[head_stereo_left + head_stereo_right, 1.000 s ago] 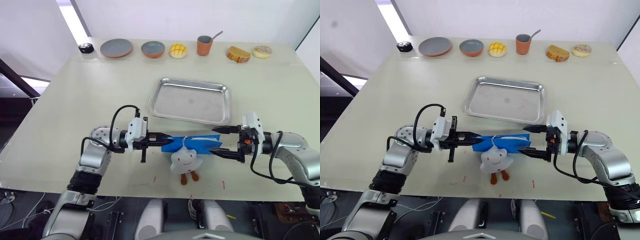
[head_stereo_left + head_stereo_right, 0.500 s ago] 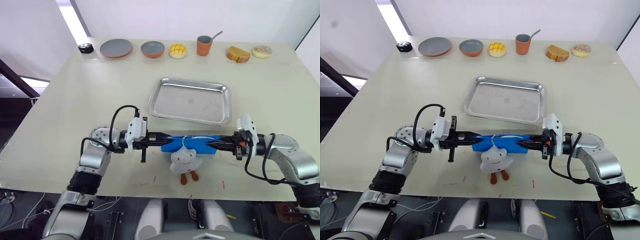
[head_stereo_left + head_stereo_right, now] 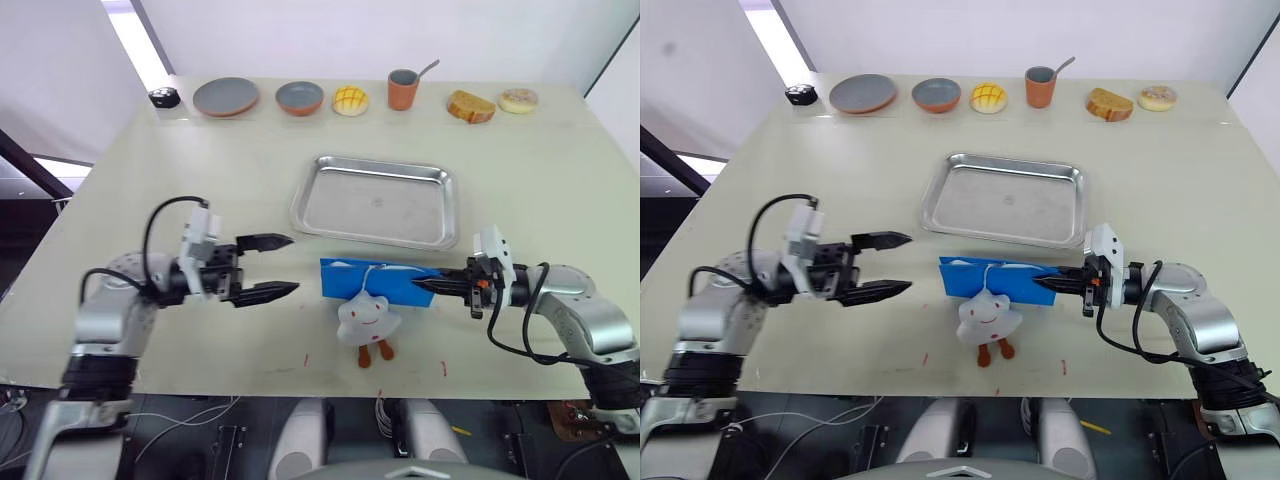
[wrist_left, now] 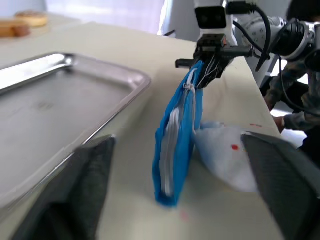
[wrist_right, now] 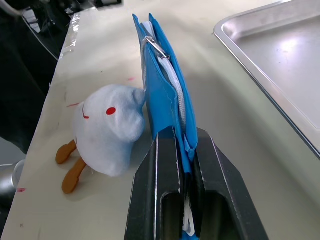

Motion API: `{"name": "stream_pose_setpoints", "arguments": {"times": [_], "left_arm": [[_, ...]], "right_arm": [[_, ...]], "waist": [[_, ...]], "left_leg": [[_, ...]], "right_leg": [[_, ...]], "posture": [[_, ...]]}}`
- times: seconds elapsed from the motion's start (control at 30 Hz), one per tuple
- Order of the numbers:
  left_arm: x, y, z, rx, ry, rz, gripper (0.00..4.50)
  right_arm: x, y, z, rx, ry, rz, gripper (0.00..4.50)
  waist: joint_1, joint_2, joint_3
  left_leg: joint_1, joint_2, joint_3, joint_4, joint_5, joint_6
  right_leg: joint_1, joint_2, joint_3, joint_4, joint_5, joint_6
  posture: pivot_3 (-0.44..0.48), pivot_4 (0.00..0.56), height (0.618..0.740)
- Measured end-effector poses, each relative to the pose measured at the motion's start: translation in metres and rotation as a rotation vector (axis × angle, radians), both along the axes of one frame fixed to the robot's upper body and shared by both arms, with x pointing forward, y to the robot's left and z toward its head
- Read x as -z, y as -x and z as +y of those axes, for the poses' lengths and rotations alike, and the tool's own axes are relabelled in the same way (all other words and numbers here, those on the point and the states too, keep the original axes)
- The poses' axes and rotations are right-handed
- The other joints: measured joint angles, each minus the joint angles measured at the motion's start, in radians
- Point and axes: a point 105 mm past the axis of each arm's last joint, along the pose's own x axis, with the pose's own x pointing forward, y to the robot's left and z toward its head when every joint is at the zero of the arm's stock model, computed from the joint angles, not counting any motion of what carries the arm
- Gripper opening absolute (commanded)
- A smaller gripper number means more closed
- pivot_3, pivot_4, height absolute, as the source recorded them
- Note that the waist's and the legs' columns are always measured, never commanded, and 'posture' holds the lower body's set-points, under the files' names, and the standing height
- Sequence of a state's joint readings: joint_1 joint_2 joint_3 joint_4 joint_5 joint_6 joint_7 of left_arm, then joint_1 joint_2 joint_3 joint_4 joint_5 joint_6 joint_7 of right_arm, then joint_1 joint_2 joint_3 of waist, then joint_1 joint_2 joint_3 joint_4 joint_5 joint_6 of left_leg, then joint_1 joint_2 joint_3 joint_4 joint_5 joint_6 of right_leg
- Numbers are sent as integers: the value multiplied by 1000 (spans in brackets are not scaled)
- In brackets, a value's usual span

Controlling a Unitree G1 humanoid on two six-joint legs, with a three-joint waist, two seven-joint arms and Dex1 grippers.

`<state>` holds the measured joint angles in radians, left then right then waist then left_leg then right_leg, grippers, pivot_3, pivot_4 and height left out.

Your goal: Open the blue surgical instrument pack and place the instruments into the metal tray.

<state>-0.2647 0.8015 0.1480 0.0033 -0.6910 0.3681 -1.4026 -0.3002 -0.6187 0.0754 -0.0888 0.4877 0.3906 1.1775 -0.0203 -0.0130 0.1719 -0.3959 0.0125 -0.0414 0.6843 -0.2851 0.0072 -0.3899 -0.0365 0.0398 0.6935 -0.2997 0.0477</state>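
While the right gripper (image 3: 422, 286) pinched the blue pack (image 3: 372, 281) near the tray (image 3: 378, 201), the left gripper (image 3: 282, 265) gaped wide beside the pack

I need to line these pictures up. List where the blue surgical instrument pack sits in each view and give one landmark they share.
Left eye view: blue surgical instrument pack just below centre, in front of the metal tray.
Right eye view: slightly right of centre.
Left wrist view: centre, standing on edge.
Right wrist view: centre, clamped in the right tool.
Shared landmark: the white cartoon-faced toy touching the pack.
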Motion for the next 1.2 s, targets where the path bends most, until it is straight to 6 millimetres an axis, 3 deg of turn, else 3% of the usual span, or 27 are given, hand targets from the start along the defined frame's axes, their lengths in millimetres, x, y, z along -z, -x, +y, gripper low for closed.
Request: {"name": "stream_pose_setpoints", "arguments": {"times": [0.23, 0.3, 0.43, 0.77, 0.87, 0.9, 1.0, 1.13, 1.2], "left_arm": [[-6, 23, 7, 24, -5, 119, 4491], [2, 36, -4, 55, -41, 177, 4491], [18, 44, -33, 91, -55, 227, 4491], [57, 24, -84, 5, -166, 270, 4491], [72, 22, -94, -3, -206, 275, 3874], [76, 22, -96, -8, -209, 282, 3127], [78, 17, -110, 15, -185, 274, 1814], [75, 12, -109, 25, -181, 243, 69], [73, 12, -106, 34, -169, 243, 69]], "right_arm": [[0, -2, -2, -3, 0, 0, 0], [0, -4, -4, 1, 6, -8, 0], [0, -6, -6, 7, 10, -14, 0], [-1, -7, -6, 8, 20, -18, 0], [-2, -7, -5, 8, 23, -21, 0], [-2, -7, -5, 9, 23, -20, 0], [-3, -7, -3, 4, 26, -23, 0], [-4, -6, -1, 2, 28, -21, 0], [-4, -6, -1, 5, 28, -22, 0]], "waist": [[4, 0, 1], [3, 1, 1], [6, 0, 1], [6, 0, 1], [6, 0, 1], [6, 0, 1], [7, 0, 1], [5, 0, 1], [5, 0, 1]], "left_leg": [[0, 0, 0, 0, 0, 0], [0, 0, 1, 0, 0, 0], [0, 0, 1, 0, 0, 0], [0, -1, 1, 0, 0, 0], [0, -1, 1, 0, 0, 0], [0, -1, 1, 0, 0, 0], [0, -1, 1, 0, 0, 0], [0, -1, 1, 0, 0, 0], [0, -1, 1, 0, 0, 0]], "right_leg": [[0, 0, 0, 0, 0, 0], [0, -1, 1, 0, 0, 0], [0, -1, 1, 1, 0, 0], [0, -1, 1, 1, 0, 0], [0, 0, 1, 1, 0, 0], [0, 0, 1, 1, 0, 0], [0, 0, 1, 1, 0, 0], [0, 0, 1, 1, 0, 0], [0, 0, 1, 1, 0, 0]], "posture": [[0, 150, 740], [0, 150, 740], [0, 150, 740], [0, 150, 740], [0, 150, 740], [0, 150, 740], [0, 150, 740], [0, 150, 740], [0, 150, 740]]}}
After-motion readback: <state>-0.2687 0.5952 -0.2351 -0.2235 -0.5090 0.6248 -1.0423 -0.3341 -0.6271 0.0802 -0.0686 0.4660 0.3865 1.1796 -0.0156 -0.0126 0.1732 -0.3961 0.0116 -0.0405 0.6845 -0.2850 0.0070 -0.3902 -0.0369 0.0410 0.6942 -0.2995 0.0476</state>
